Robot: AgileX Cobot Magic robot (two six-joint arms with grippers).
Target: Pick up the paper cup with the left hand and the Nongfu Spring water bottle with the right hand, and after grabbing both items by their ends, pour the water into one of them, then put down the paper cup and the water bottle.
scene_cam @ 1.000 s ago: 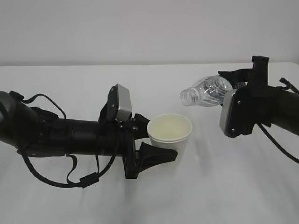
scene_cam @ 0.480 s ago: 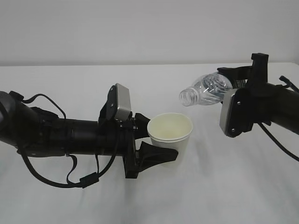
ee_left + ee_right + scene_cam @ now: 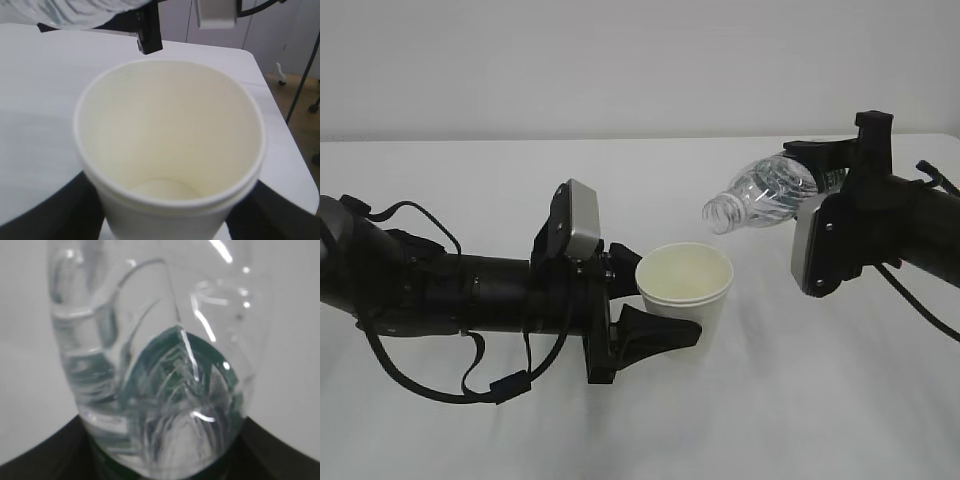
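Observation:
The white paper cup (image 3: 685,287) stands upright a little above the table, and my left gripper (image 3: 655,300) is shut on its lower half. In the left wrist view the cup (image 3: 170,150) fills the frame, cream inside, with black fingers (image 3: 45,215) on both sides. My right gripper (image 3: 835,172) is shut on the base end of the Nongfu Spring water bottle (image 3: 765,190). The bottle lies tilted, its open neck pointing left and slightly down, above and just right of the cup's rim. From the right wrist the clear bottle (image 3: 160,365) shows green label glints. No water is seen running.
The white table (image 3: 800,400) runs to a pale wall behind. In the left wrist view the table's right edge (image 3: 280,125) shows, with floor and a cable beyond it. The left arm's cables (image 3: 470,375) loop low over the table.
The bottle has tipped slightly further, its base end a little higher and its neck a touch lower. The cup and the left arm have stayed in place.

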